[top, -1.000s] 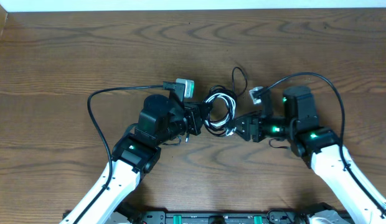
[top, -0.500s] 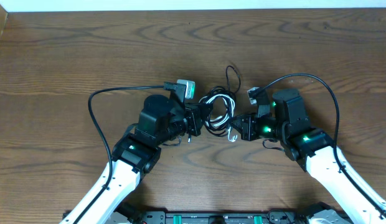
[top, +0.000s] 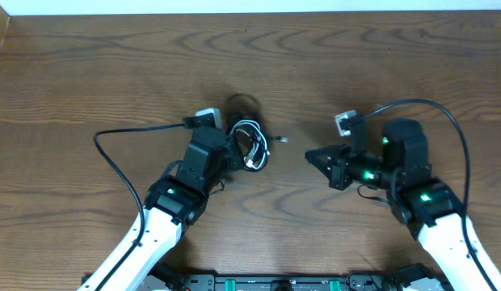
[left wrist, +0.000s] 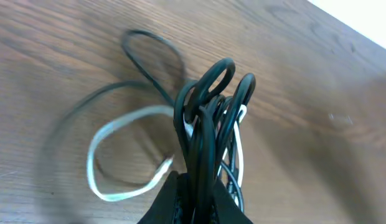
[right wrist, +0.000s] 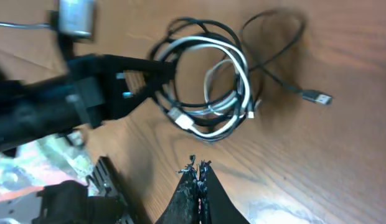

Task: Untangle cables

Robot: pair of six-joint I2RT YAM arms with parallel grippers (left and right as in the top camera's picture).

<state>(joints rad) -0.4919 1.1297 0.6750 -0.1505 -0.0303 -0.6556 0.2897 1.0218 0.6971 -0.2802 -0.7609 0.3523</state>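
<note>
Your left gripper (left wrist: 194, 196) clamps the bundled cables (left wrist: 203, 127); your right gripper (right wrist: 198, 169) is closed, empty, well apart from them.

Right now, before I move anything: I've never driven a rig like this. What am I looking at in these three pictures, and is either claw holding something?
You are looking at two robot arms at a wooden table, each ending in a two-finger claw. The wide picture comes from a camera above. The other two cameras sit on the wrists and look along each claw's fingers. The left gripper is shut on the cables, a tangled bundle of black and white cords. Its wrist view shows black loops clamped between its fingers. One black cord's plug dangles in the air. The right gripper is shut and empty, apart from the bundle.
</note>
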